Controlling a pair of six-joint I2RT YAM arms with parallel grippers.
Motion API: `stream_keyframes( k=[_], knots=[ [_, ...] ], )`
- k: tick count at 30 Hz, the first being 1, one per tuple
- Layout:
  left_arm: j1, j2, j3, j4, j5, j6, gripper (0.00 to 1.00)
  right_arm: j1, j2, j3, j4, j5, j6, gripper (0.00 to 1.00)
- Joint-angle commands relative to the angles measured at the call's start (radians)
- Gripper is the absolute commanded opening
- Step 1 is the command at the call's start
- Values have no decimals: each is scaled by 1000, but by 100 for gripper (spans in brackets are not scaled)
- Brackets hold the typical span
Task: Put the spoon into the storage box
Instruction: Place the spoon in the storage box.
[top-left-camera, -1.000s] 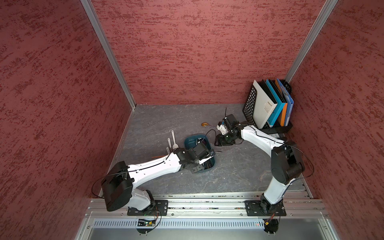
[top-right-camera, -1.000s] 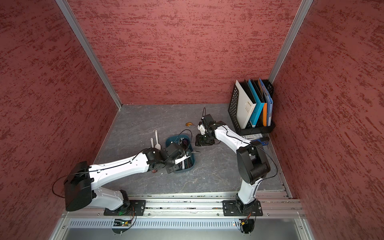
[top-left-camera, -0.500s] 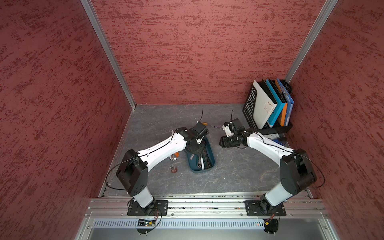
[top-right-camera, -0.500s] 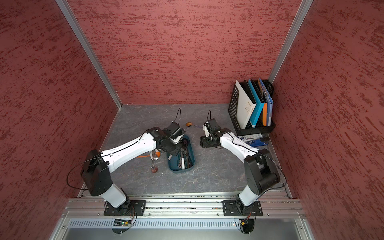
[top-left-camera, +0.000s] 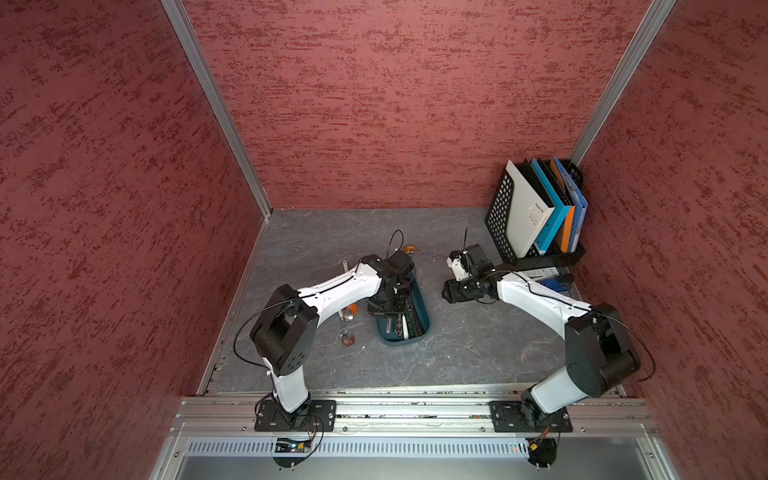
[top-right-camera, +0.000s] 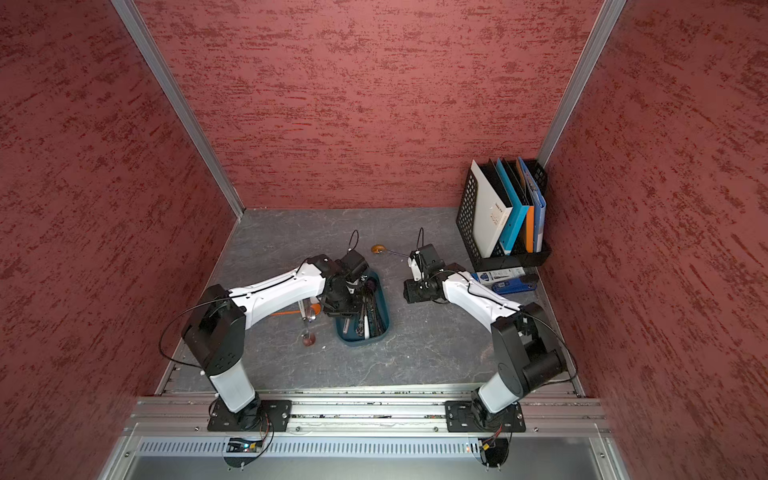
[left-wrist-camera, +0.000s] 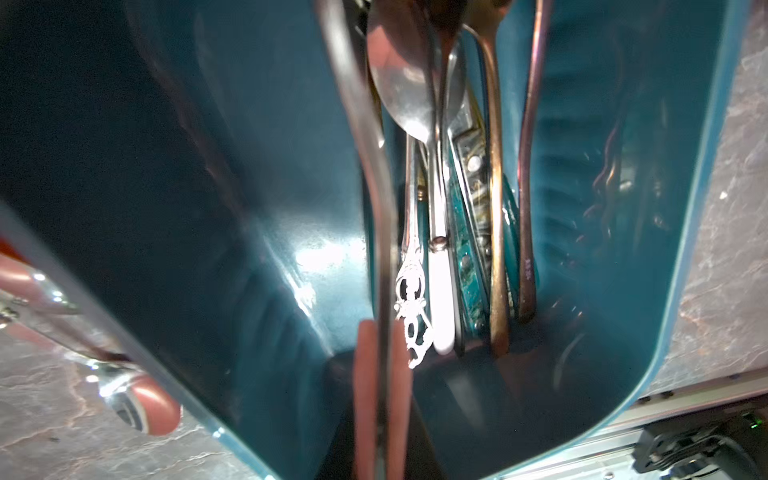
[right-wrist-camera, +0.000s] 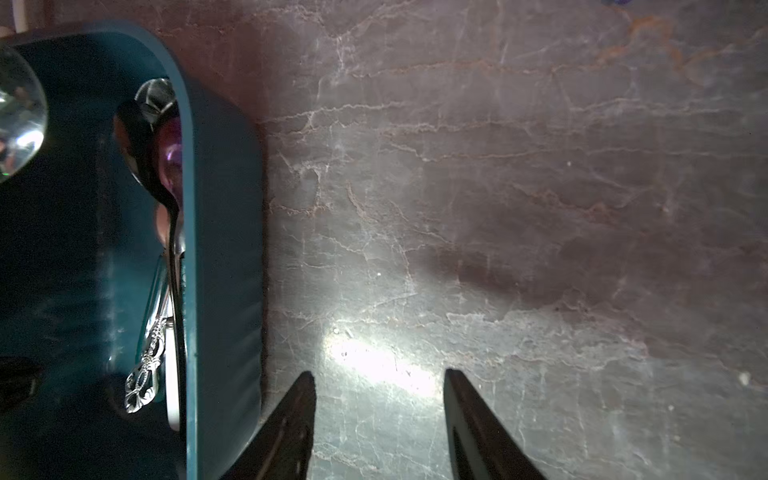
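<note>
The left pincer (left-wrist-camera: 381, 353) is clamped tight on a slim silver handle that runs out ahead of it between its two reddish pads (left-wrist-camera: 363, 399). So close to the lens the handle is badly blurred. It is the spoon; its shiny bowl shows at the left edge of the right wrist view.

Directly beneath this pincer lies the storage box (left-wrist-camera: 623, 199), a dark teal tray. The gripped handle hangs inside its walls, but I cannot tell whether it touches the floor. Below and ahead of the pads, other cutlery lies lengthwise in the box:
- an ornate silver handle (left-wrist-camera: 409, 307)
- a white handle (left-wrist-camera: 441, 299)
- a copper-toned handle (left-wrist-camera: 496, 232)

The right pincer (right-wrist-camera: 378, 386) stands about half open, with nothing between its dark fingers (right-wrist-camera: 291, 424). It sits low over the bare grey table (right-wrist-camera: 540, 208), and the box's outer wall is just beside one finger.

In a top view, a loose spoon (top-left-camera: 347, 337) lies on the table just outside the box, on the side of the left pincer away from the right one. A black file rack (top-left-camera: 503, 216) holding folders stands behind the right pincer, well apart from the box.
</note>
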Motion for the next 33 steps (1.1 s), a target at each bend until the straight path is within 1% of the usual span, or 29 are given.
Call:
stream_keyframes(
  k=[1, 6, 10, 14, 16, 18, 23, 27, 29, 33],
  knots=[
    [11, 43, 25, -21, 24, -57, 0, -7, -20, -23, 31, 20, -18, 51],
    [13, 65, 9, -25, 28, -99, 0, 0, -27, -83, 79, 10, -16, 50],
    [35, 87, 7, -23, 31, -101, 0, 17, -24, -111, 112, 4, -17, 49],
    [70, 104, 7, -46, -5, -68, 0, 71, -18, -129, 147, 20, -17, 48],
    [85, 112, 8, -72, -46, -37, 0, 80, -5, -133, 168, -6, -7, 47],
    [95, 116, -6, -70, -57, -7, 0, 94, 4, -139, 182, -9, 5, 47],
    [102, 144, -8, -51, -68, 58, 0, 105, 3, -146, 186, 17, 17, 46],
    [111, 171, 5, -87, -116, 120, 0, 105, -9, -139, 171, 44, 22, 47],
    [111, 183, 13, -93, -122, 124, 0, 105, -11, -130, 163, 59, 21, 47],
    [109, 193, 23, -76, -135, 104, 5, 105, -4, -101, 134, 84, -1, 49]
  ],
)
